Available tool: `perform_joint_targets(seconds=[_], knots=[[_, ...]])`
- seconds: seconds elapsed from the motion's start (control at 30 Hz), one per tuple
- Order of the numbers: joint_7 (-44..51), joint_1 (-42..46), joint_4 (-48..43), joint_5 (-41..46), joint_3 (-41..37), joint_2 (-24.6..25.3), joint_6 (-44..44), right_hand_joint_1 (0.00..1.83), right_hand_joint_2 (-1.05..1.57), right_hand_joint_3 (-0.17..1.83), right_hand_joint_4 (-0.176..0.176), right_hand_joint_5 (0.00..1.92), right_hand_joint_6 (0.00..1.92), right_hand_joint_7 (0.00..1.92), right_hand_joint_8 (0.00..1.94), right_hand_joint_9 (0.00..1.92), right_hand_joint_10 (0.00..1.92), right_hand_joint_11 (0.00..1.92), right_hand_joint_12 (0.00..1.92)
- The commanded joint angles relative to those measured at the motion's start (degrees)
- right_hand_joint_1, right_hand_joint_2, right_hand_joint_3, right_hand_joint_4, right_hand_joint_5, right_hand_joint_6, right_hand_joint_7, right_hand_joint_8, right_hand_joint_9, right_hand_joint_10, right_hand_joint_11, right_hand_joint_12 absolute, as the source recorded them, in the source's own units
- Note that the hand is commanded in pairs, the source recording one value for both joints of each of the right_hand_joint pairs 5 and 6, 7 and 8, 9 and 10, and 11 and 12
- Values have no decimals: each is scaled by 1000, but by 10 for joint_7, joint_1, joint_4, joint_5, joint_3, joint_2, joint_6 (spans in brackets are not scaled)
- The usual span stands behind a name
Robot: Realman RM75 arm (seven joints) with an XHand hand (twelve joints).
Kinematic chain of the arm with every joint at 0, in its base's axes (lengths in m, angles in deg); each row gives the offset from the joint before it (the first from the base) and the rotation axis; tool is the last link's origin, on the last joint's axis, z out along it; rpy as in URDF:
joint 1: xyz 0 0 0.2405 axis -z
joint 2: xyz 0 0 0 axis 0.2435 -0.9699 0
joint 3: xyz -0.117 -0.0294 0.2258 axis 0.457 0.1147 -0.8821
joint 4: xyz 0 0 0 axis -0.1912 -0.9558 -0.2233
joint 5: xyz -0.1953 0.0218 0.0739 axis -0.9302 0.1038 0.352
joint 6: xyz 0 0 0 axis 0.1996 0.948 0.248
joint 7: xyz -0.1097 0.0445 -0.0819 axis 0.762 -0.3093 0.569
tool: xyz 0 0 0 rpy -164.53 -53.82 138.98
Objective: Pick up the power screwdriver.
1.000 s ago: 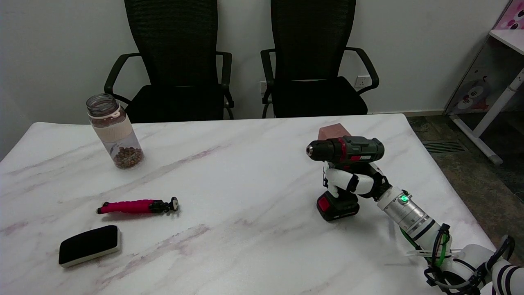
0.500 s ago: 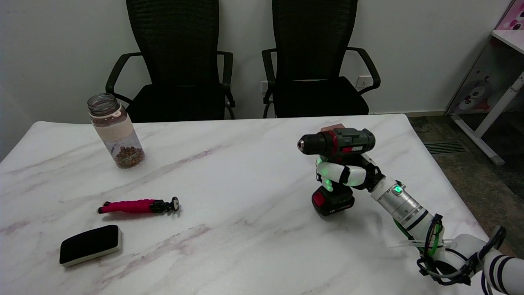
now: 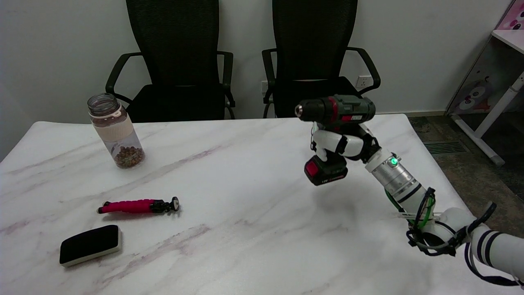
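Head view, right of centre: the power screwdriver (image 3: 335,110) hangs clear above the marble table (image 3: 229,196), the right hand (image 3: 339,144) wrapped round its handle between body and battery, a sound hold for a rigid, likely bottom-heavy tool.

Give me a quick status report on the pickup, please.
Right hand grips power screwdriver. Screwdriver clear of table. Nothing in the way.

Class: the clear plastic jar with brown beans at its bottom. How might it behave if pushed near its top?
The clear plastic jar stands tall and narrow, so it would probably tip. Its brown beans fill only the bottom, likely steadying it somewhat. Once toppled, its round body may roll.
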Motion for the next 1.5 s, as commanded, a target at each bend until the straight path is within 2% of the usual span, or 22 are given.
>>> perform_joint_targets(seconds=[0.03, 0.17, 0.3, 0.53, 1.17, 1.5], knots=[[0, -108, 25, 4, -28, -9, 42, 885, 1088, 781, 176, 1920, 1920, 1920, 1920, 1920, 1920, 1920, 1920], [7, -149, 22, 1, -28, -9, 57, 876, 1112, 796, 176, 1920, 1920, 1920, 1920, 1920, 1920, 1920, 1920], [54, -184, 27, 6, -29, -9, 79, 868, 1139, 806, 176, 1920, 1920, 1920, 1920, 1920, 1920, 1920, 1920], [62, -229, 30, 6, -29, -7, 105, 860, 1173, 812, 176, 1920, 1920, 1920, 1920, 1920, 1920, 1920, 1920], [83, -210, 63, 12, -19, -5, 175, 849, 1145, 875, 176, 1920, 1920, 1920, 1920, 1920, 1920, 1920, 1920], [138, -207, 77, 96, 22, -4, 179, 846, 1125, 901, 176, 1920, 1920, 1920, 1920, 1920, 1920, 1920, 1920]])
